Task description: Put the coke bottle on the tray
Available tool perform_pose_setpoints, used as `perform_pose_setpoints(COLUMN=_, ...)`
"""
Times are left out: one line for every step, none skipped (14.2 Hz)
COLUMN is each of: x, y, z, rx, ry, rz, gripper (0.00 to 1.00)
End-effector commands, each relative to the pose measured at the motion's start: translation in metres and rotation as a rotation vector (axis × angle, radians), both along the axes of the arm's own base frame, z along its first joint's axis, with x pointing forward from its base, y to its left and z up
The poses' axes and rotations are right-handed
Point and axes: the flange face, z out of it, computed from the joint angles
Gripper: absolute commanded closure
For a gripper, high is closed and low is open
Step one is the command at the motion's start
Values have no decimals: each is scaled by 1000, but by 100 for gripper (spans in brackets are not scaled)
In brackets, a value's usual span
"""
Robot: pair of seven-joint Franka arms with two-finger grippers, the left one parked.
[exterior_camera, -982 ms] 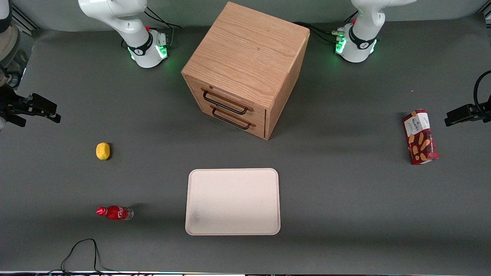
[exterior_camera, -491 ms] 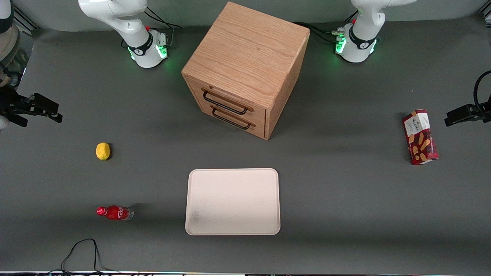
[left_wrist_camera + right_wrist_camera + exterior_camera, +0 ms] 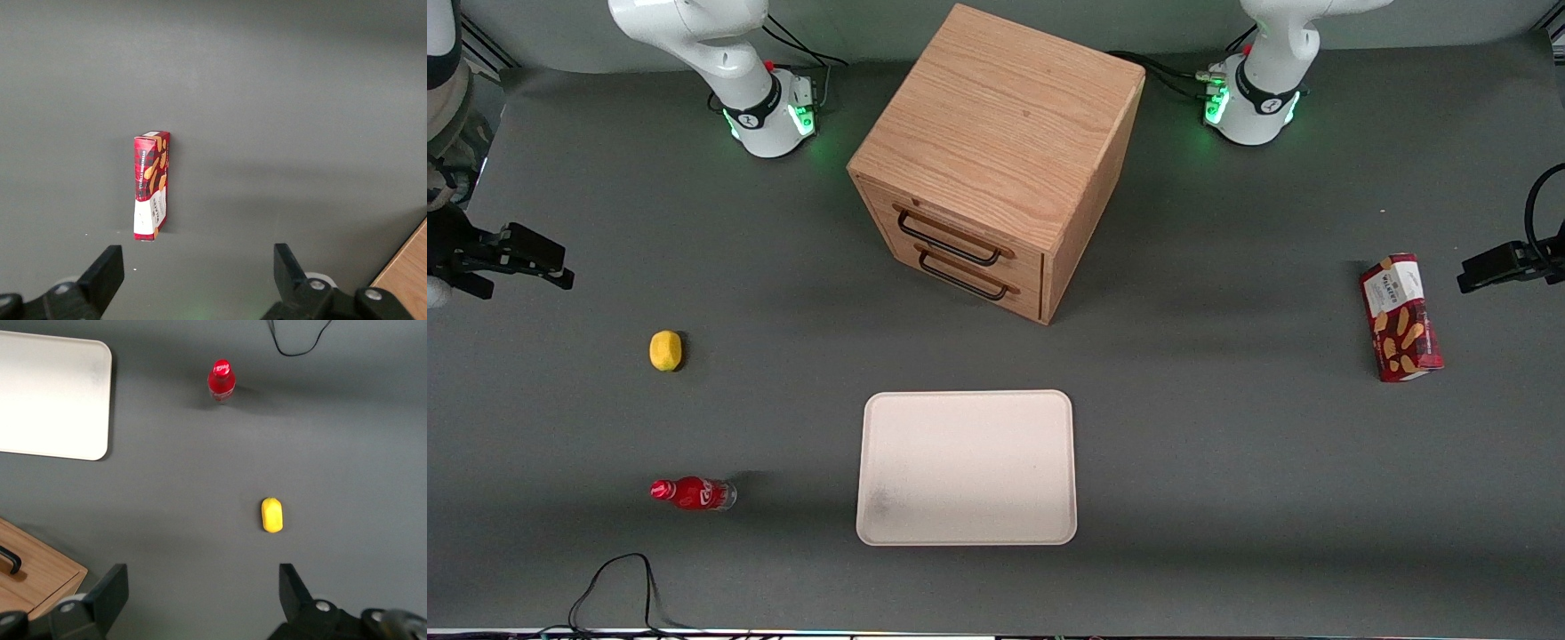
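The coke bottle (image 3: 694, 493) (image 3: 221, 380), small with a red cap, red label and clear base, stands alone on the grey table near the working arm's end. The cream-white tray (image 3: 967, 467) (image 3: 47, 400) lies flat beside it toward the table's middle, with nothing on it. My right gripper (image 3: 525, 260) (image 3: 202, 587) hangs above the table's edge at the working arm's end, farther from the front camera than the bottle and well apart from it. It is open, with only bare table between its fingers.
A yellow lemon (image 3: 665, 350) (image 3: 272, 515) lies between gripper and bottle. The wooden two-drawer cabinet (image 3: 996, 151) (image 3: 33, 577) stands mid-table, farther from the front camera than the tray. A red biscuit box (image 3: 1400, 317) (image 3: 152, 193) lies toward the parked arm's end. A black cable (image 3: 614, 578) loops near the front edge.
My right gripper has crept slightly inward over the table and a touch nearer the front camera. Bottle, tray and lemon have not moved.
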Motion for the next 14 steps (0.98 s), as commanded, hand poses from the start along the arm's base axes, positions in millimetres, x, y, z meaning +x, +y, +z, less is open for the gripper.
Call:
perform_pose_setpoints(x=29, y=-6, z=4, rx=-24, ry=-17, rz=18, gripper=0)
perform_pose_setpoints(x=41, y=-4, z=3, rx=-29, ry=1, rz=31, gripper=0)
perform_pose_setpoints(x=57, y=-2, z=2, rx=-36, ry=3, rz=37, gripper=0)
perform_pose_setpoints(x=68, y=0, z=5, rx=-36, ry=4, rz=44, gripper=0)
perform_pose_setpoints(x=77, y=0, z=2, rx=-39, ry=3, rz=44, gripper=0)
perform_pose_setpoints(x=82, y=-1, z=1, rx=-38, ry=-6, rz=45, gripper=0)
perform_pose_setpoints(x=90, y=-5, z=-10, rx=-31, ry=-6, rz=47, gripper=0)
perform_pose_setpoints(x=98, y=-13, z=-15, rx=-14, ry=-22, rz=53, gripper=0)
perform_pose_setpoints(x=107, y=-16, z=-22, rx=6, ry=-34, rz=62, gripper=0)
perform_pose_setpoints(x=115, y=-22, z=-32, rx=15, ry=-36, rz=57, gripper=0)
perform_pose_setpoints(x=119, y=-25, z=-37, rx=31, ry=-44, rz=59, gripper=0)
perform_pose_setpoints(x=122, y=-28, z=-41, rx=48, ry=-46, rz=61, gripper=0)
perform_pose_setpoints(x=125, y=-27, z=-47, rx=58, ry=-43, rz=66, gripper=0)
perform_pose_setpoints(x=128, y=-27, z=-49, rx=60, ry=-53, rz=66, gripper=0)
